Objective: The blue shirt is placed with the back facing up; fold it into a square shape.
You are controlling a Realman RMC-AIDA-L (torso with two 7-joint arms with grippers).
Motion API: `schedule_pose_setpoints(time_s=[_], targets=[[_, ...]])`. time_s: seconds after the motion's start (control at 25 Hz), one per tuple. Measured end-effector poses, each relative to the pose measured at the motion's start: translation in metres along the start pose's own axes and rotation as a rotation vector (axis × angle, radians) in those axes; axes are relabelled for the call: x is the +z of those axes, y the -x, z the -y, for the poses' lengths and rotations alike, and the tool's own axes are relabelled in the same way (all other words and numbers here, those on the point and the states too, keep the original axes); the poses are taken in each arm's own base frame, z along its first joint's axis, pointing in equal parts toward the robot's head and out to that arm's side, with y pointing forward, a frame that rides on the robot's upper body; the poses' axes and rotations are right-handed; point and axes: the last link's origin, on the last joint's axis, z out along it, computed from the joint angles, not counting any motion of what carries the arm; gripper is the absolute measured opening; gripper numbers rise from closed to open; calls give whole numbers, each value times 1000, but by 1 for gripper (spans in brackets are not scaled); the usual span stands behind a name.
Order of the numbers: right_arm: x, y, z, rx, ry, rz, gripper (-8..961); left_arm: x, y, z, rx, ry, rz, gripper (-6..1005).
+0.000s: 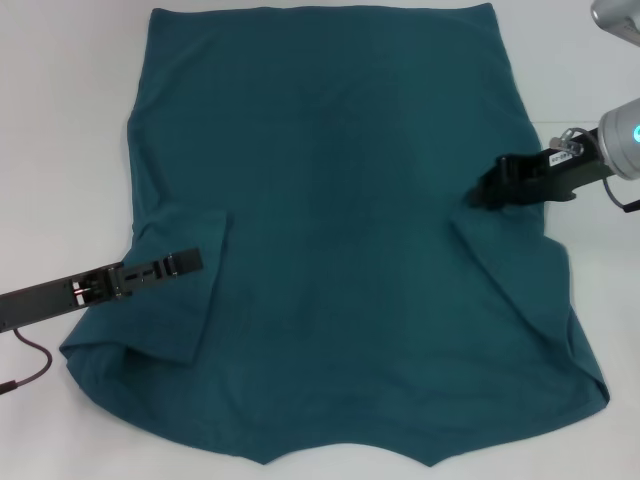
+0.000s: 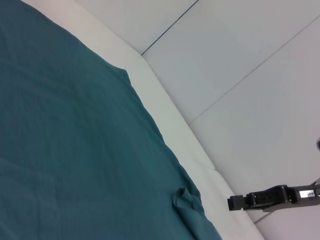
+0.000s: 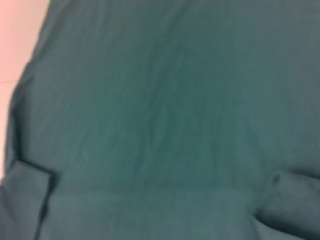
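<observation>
Head view, far left: left gripper [image 1: 190, 262], thin flat black bar with small white and red markings, comes in from the left edge at mid height, tip over the folded-in left sleeve of the blue shirt [image 1: 330, 230]. Can't tell if its fingers are apart or together, but they don't pinch cloth. Dark cable [image 1: 35, 365] loops at the lower left on the white table [image 1: 60, 120].

Centre: the shirt fills most of the frame, dark teal-blue, soft matte knit, plain side up, no print seen. Straight edge along the top of the frame, sides widen toward the bottom, a shallow notch at the bottom centre edge. Left sleeve folded inward as a flat rectangular flap at lower left; faint creases on the body. On the right, a diagonal fold line runs from mid right down to the lower right corner.

Right: right gripper [image 1: 485, 195], blocky black with a silver-grey wrist and a glowing blue ring, reaches in from the right edge, tip over the shirt's folded-in right sleeve at mid height. Finger state can't be told.

Left wrist view: teal cloth fills the left, small puckered bump near its edge at the bottom, smooth white table surface with thin seam lines on the right.

Right wrist view: teal fabric with a strip of pale table at the upper left, soft wrinkles.
</observation>
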Motion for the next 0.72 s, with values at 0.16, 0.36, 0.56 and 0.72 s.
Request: schedule_pose_setpoints(time_s=[0.16, 0.36, 0.56, 0.72], targets=[[2, 0, -12, -36, 98, 30, 246, 0, 0, 0, -1, -1, 0, 793], [-5, -2, -4, -40, 105, 21, 352, -1, 1, 1, -2, -3, 0, 792], [-31, -8, 31, 21, 31, -27, 479, -2, 0, 1, -1, -5, -1, 792], [-49, -21, 52, 93, 45, -57, 653, -3, 0, 5, -15, -28, -10, 792]])
